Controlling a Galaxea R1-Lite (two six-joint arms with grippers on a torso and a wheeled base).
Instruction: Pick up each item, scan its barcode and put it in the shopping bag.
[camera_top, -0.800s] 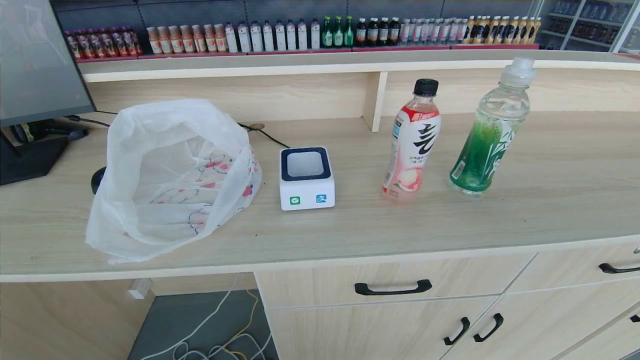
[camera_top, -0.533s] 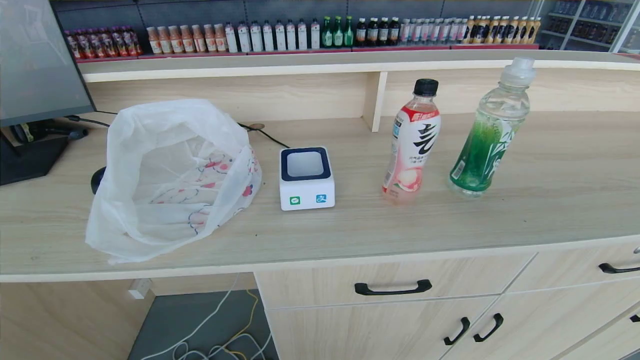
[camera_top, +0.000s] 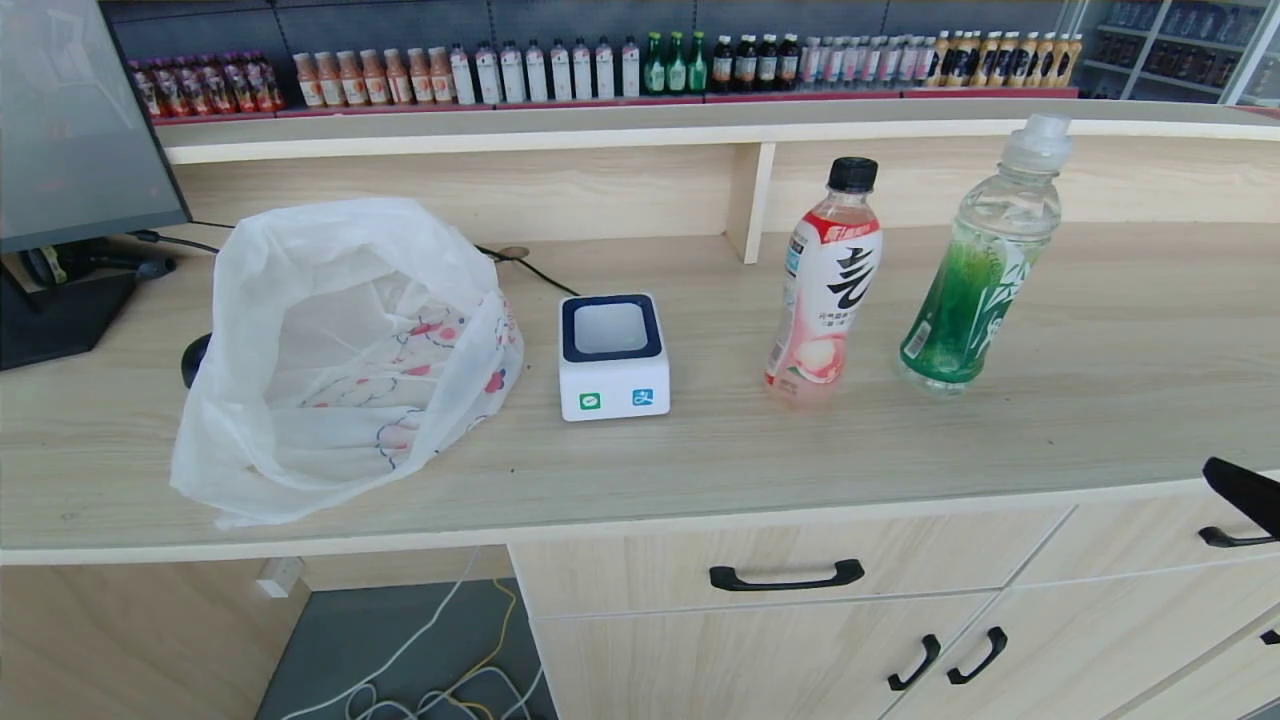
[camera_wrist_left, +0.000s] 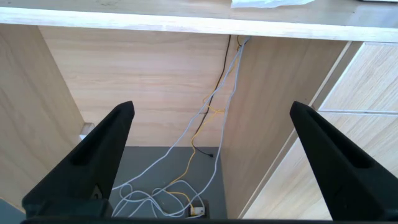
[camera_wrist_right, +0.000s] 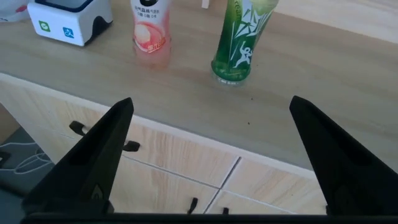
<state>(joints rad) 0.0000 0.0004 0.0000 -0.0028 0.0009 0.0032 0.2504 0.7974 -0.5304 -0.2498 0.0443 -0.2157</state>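
On the wooden counter (camera_top: 700, 450) stand a pink peach-drink bottle (camera_top: 825, 290) with a black cap and, right of it, a green-labelled clear bottle (camera_top: 980, 270). A white scanner box (camera_top: 612, 355) sits in the middle. At the left lies the open white shopping bag (camera_top: 340, 350). My right gripper (camera_wrist_right: 211, 102) is open and holds nothing; it hangs before the counter's front edge, facing the green bottle (camera_wrist_right: 239, 43) and pink bottle (camera_wrist_right: 151, 34). One of its black fingers (camera_top: 1245, 492) shows at the far right. My left gripper (camera_wrist_left: 211, 109) is open, below the counter edge (camera_wrist_left: 186, 25).
A monitor (camera_top: 80, 120) on a black stand occupies the far left, with cables behind the bag. A raised shelf (camera_top: 700, 125) with a divider backs the counter. Drawers with black handles (camera_top: 785, 577) lie below the front edge. Loose cables (camera_wrist_left: 186, 186) lie on the floor under the counter.
A black finger of my right gripper has come into the head view at the right edge. The bottles, scanner and bag have not moved.
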